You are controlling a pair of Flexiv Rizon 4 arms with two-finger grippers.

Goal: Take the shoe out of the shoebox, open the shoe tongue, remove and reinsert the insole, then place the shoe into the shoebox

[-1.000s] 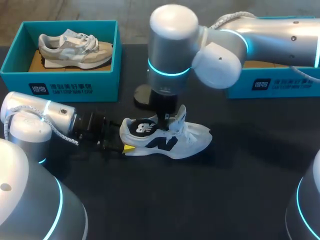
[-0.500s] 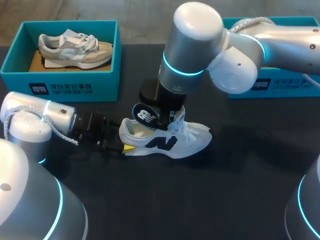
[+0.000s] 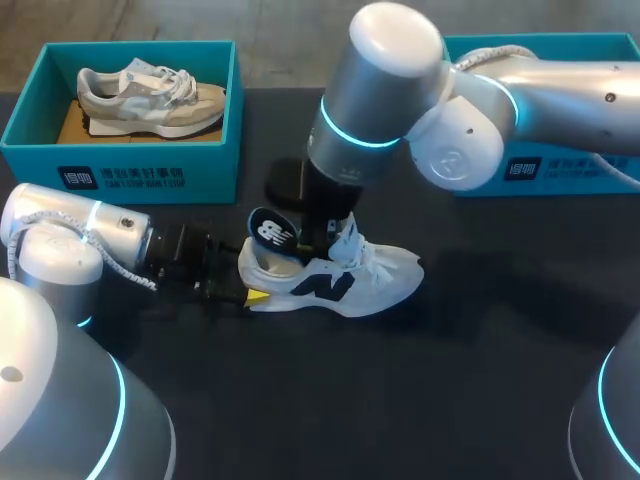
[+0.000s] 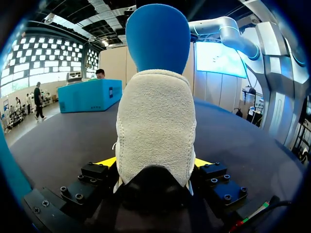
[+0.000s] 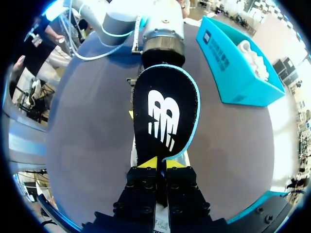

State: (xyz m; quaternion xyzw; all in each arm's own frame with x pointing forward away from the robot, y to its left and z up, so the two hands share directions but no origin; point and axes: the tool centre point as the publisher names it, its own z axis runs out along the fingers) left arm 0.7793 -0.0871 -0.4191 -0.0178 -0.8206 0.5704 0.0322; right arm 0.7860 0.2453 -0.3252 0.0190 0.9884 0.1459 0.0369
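A white shoe (image 3: 345, 280) with a navy logo lies on its sole in the middle of the black table (image 3: 480, 380). My left gripper (image 3: 250, 293) is shut on its heel; in the left wrist view the fuzzy heel (image 4: 155, 126) sits between the two yellow tips of the left gripper (image 4: 155, 165). My right gripper (image 5: 159, 162) is shut on the black insole (image 5: 165, 116), which has a white logo. The insole (image 3: 270, 232) stands tilted above the shoe's heel opening, its blue underside (image 4: 156, 39) facing my left wrist.
A teal shoebox (image 3: 30, 130) at the back left holds a grey and beige shoe (image 3: 150, 95). A second teal shoebox (image 3: 570, 175) stands at the back right, partly behind my right arm.
My right gripper pulled the insole up out of the shoe, then swung it left and a little lower over the heel. My left arm and the shoe stayed put.
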